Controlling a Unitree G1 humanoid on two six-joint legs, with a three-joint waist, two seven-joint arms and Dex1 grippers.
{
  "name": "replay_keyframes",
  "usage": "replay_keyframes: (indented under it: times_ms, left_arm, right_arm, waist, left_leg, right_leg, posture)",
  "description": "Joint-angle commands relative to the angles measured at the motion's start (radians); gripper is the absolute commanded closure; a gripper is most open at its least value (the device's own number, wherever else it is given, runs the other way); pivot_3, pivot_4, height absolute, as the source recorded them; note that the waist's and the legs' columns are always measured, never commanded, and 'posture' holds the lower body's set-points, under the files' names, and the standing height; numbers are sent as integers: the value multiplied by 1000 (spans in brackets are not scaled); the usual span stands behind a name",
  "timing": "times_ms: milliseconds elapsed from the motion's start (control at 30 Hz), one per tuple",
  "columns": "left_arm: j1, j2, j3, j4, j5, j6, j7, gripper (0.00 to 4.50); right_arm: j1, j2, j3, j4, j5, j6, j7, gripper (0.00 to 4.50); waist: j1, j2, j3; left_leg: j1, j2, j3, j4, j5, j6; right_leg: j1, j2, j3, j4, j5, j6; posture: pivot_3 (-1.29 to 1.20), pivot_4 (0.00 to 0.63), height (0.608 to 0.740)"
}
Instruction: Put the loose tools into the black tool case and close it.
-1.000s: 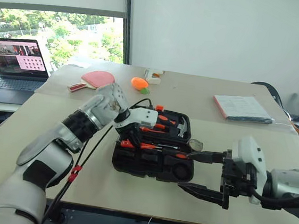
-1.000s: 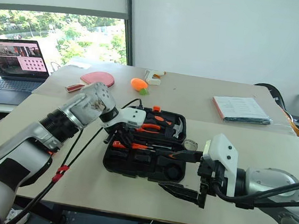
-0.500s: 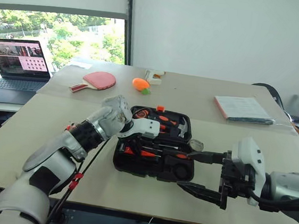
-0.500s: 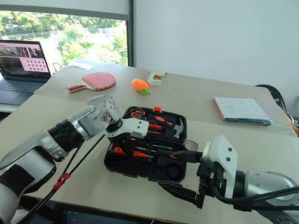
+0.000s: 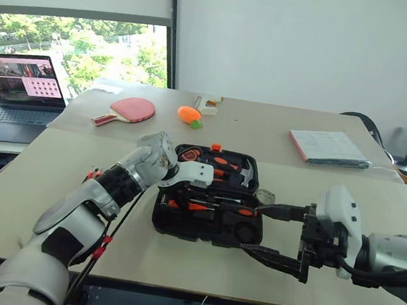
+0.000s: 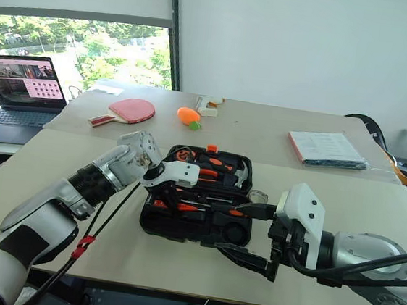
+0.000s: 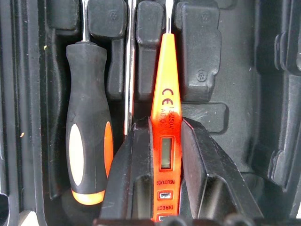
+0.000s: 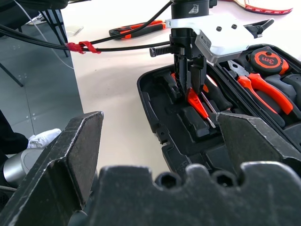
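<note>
1. The black tool case (image 5: 209, 200) lies open on the beige table (image 5: 177, 266), its lid flat behind the tray, with pliers (image 8: 263, 89) and a tape measure (image 8: 265, 59) seated in the lid half.
2. The left gripper (image 7: 164, 188) points steeply down into the near half of the case, its two black fingers (image 7: 129, 179) clamped on the slim all-orange screwdriver (image 7: 165, 122), whose handle carries a small window and printed marks.
3. The orange screwdriver lies lengthwise along a moulded recess; whether it rests fully on the bottom cannot be told.
4. Just beside it in the next recess lies a screwdriver with an orange-black handle (image 7: 87, 141), with a bare metal shaft between the two.
5. The right gripper (image 5: 271, 232) hovers at the case's right front corner, its fingers spread wide apart and holding nothing.
6. In the right wrist view an orange-and-black tool (image 8: 136, 29) lies loose on the table beyond the case, near the black cable.
7. A red table-tennis paddle (image 5: 129, 109) and an orange carrot-like toy (image 5: 190, 114) lie farther back; a laptop (image 5: 22, 86) stands at far left, and a booklet (image 5: 329, 147) lies at far right.
</note>
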Motion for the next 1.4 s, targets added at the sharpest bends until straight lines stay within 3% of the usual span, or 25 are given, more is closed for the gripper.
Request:
replay_keyframes:
  times_ms: [33, 733, 800, 867, 1033, 1100, 1133, 1300, 1367, 1400]
  left_arm:
    - [23, 14, -5, -22, 12, 14, -26, 4095]
    - [27, 7, 9, 46, 39, -4, -39, 4095]
    - [23, 8, 23, 38, 32, 5, -46, 3093]
    - [12, 12, 38, 22, 16, 35, -67, 2649]
    - [-38, 65, 75, -43, -50, 96, -109, 778]
    - [-73, 107, 80, -68, -115, 116, -110, 218]
    - [-84, 124, 76, -75, -136, 119, -110, 54]
    - [-117, 154, 107, -39, -144, 47, -108, 54]
    - [-117, 139, 125, -14, -139, 10, -89, 573]
    - [-107, 133, 129, -11, -136, -22, -75, 573]
  right_arm:
    - [-27, 0, -16, -17, 1, -26, -9, 0]
    - [-56, 11, 8, -4, -29, -27, -12, 0]
    - [-58, 13, 11, -4, -32, -27, -12, 0]
    - [-57, 14, 13, -5, -35, -28, -10, 0]
    - [-52, 19, 19, -6, -41, -25, -4, 0]
    - [-43, 20, 22, -7, -41, -24, 0, 0]
    - [-41, 21, 23, -7, -42, -25, 1, 0]
    - [-42, 25, 27, 3, -46, -26, 3, 0]
    - [-43, 26, 30, 7, -50, -28, 6, 0]
    - [-44, 27, 33, 9, -55, -30, 7, 0]
  waist:
    - [0, 0, 0]
    - [-5, 1, -1]
    - [-6, 1, -1]
    - [-5, 1, -1]
    - [-5, 1, -1]
    - [-4, 1, -1]
    - [-2, 1, 0]
    - [4, 1, 0]
    - [6, 1, 0]
    - [6, 1, 0]
  left_leg:
    - [0, 0, 0, 0, 0, 0]
    - [5, 1, 1, 0, 0, 0]
    - [5, 1, 1, -1, 0, 0]
    - [5, 1, 1, -1, 0, 0]
    - [3, 1, 1, -1, 0, 0]
    - [3, 1, 0, -1, 0, 0]
    - [3, 1, 0, -1, 0, 0]
    - [2, 1, 0, 0, 0, 0]
    - [2, 1, 1, 0, 0, 0]
    - [2, 1, 1, 0, 0, 0]
  right_leg:
    - [0, 0, 0, 0, 0, 0]
    - [2, 1, 2, 2, 0, -1]
    - [2, 1, 2, 1, 0, -1]
    - [2, 2, 2, 1, 0, -1]
    - [1, 2, 2, 1, 0, -1]
    - [0, 2, 2, 2, 0, -1]
    - [0, 2, 2, 2, 0, -1]
    - [0, 1, 1, 1, 0, -1]
    - [1, 1, 1, 1, 0, -1]
    - [0, 1, 1, 1, 0, -1]
  posture:
    - [0, 150, 737]
    - [0, 150, 737]
    - [0, 150, 737]
    - [0, 150, 737]
    - [0, 150, 737]
    - [0, 150, 737]
    - [0, 150, 737]
    - [0, 150, 737]
    - [0, 150, 737]
    - [0, 150, 737]
